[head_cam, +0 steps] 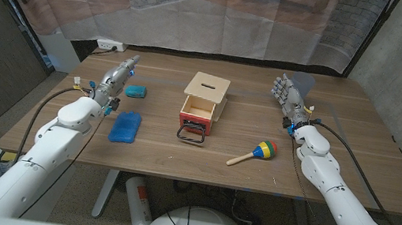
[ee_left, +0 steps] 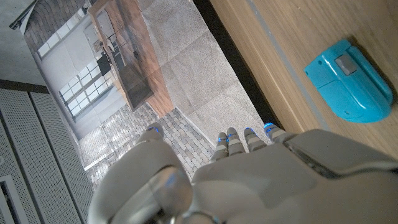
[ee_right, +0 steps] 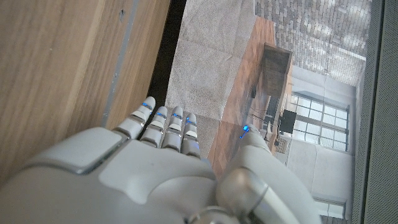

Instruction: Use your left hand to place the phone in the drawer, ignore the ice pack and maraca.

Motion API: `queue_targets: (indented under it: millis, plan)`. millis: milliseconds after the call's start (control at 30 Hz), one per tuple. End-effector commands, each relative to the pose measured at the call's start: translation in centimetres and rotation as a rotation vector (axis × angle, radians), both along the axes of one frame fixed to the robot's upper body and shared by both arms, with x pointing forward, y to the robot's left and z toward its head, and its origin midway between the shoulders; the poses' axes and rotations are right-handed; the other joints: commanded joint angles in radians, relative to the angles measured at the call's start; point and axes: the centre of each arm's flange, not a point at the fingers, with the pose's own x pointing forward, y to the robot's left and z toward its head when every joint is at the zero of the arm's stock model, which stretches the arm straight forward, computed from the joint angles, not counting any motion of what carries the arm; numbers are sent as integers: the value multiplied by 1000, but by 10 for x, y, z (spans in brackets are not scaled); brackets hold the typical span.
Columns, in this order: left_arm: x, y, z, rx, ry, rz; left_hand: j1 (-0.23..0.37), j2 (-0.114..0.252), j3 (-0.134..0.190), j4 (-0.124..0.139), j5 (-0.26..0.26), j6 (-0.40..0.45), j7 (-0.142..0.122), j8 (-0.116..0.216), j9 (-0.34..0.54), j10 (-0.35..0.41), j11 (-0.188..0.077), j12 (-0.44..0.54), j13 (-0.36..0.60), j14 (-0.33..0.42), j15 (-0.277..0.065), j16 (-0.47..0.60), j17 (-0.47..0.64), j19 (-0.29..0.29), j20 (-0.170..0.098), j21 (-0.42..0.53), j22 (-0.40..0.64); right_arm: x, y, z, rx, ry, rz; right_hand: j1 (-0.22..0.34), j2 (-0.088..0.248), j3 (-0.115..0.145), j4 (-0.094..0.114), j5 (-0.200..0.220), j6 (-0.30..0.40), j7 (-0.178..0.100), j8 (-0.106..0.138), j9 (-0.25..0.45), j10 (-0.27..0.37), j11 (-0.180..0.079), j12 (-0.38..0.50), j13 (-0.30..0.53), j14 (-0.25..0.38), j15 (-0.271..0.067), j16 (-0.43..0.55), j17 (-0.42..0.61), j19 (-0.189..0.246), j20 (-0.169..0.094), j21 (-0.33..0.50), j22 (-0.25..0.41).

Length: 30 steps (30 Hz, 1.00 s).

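Head view: phone [head_cam: 136, 92], small teal, on table [head_cam: 341, 133] just right of my left hand [head_cam: 116, 77], long axis roughly left-right. Drawer [head_cam: 198, 113] open in wooden box [head_cam: 205, 95] at table middle, well apart from phone. My left hand fingers straight, apart, holding nothing. My right hand [head_cam: 289, 96] spread, holding nothing. Wooden table; plastic sheeting behind.

Left wrist view: phone [ee_left: 348, 81] beside my hand [ee_left: 249, 180], untouched; stone floor, brick wall beyond table edge.

Right wrist view: my hand [ee_right: 155, 168] over table edge, fingers extended.

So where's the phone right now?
In the head view the phone lies on the table's left side, just right of the left hand and beyond the blue ice pack, left of the wooden drawer box.
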Motion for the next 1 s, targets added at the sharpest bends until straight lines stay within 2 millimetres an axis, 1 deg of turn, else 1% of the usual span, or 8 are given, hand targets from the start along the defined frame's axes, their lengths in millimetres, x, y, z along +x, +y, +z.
queue_targets:
  millis: [33, 267, 400, 600, 733, 933, 1000]
  plan:
    - [-5, 10, 11, 66, -33, 109, 16, 0, 3, -6, -3, 6, -3, 4, 3, 4, 3, -1, 2, 6, 4, 1, 3, -12, -31, -2, 5, 0, 3, 1, 0, -1, -4, 7, 6, 2, -4, -4, 7, 4, 2, 2, 4, 7, -4, 5, -1, -4, -3, 5, -5, -5, -2, 3]
    - [-5, 10, 13, 111, -60, 158, 27, -1, 3, -13, -4, 23, -4, 8, 3, 16, -8, 2, 3, 14, -3, 2, 3, -13, -30, -2, 5, -1, 4, 0, -4, 1, -6, 7, 6, 1, -4, -4, 10, 3, 3, 2, 6, 5, -3, 5, -3, -6, -3, 5, -10, -5, -4, 3]
    - [-4, 12, 13, 104, -84, 170, 33, -2, 3, -17, -4, 37, -8, 12, 3, 26, -12, 4, 3, 20, -6, 4, 3, -13, -32, -2, 5, -1, 6, -2, -4, 4, -7, 7, 7, 1, -4, -4, 10, 2, 2, 2, 7, 5, -3, 5, -3, -5, -3, 5, -10, -4, -4, 3]
    - [-4, 15, 13, 139, -109, 224, 40, -4, 2, -22, -4, 61, -12, 18, 4, 40, -17, 8, 3, 34, -14, 7, 3, -10, -35, -1, 5, -1, 10, -3, -2, 6, -5, 7, 7, 1, -5, -4, 10, 1, 2, 2, 8, 5, -3, 5, -2, -6, -3, 5, -12, -4, -5, 3]
    - [-5, 16, 13, 171, -119, 262, 45, -5, 1, -25, -3, 70, -16, 19, 4, 51, -27, 11, 3, 45, -19, 9, 3, -6, -38, 1, 5, -1, 10, -1, 1, 5, -6, 7, 8, 1, -5, -4, 9, 0, 2, 2, 7, 7, -3, 5, -3, -6, -3, 5, -13, -5, -5, 3]
    - [-6, 16, 15, 200, -134, 303, 51, -6, 1, -28, -2, 75, -19, 19, 4, 64, -26, 13, 3, 54, -26, 11, 3, 1, -38, 3, 5, -2, 10, -2, 3, 8, -9, 7, 8, 1, -5, -4, 10, 0, 2, 2, 8, 7, -3, 5, -3, -6, -2, 5, -15, -5, -6, 3]
    - [-6, 16, 15, 215, -141, 327, 54, -6, 1, -30, -1, 80, -19, 20, 4, 68, -31, 14, 3, 59, -28, 11, 3, 5, -40, 5, 5, -1, 9, -2, 3, 9, -8, 7, 8, 1, -6, -4, 11, 0, 2, 2, 9, 8, -3, 5, -2, -6, -2, 5, -16, -5, -6, 3]
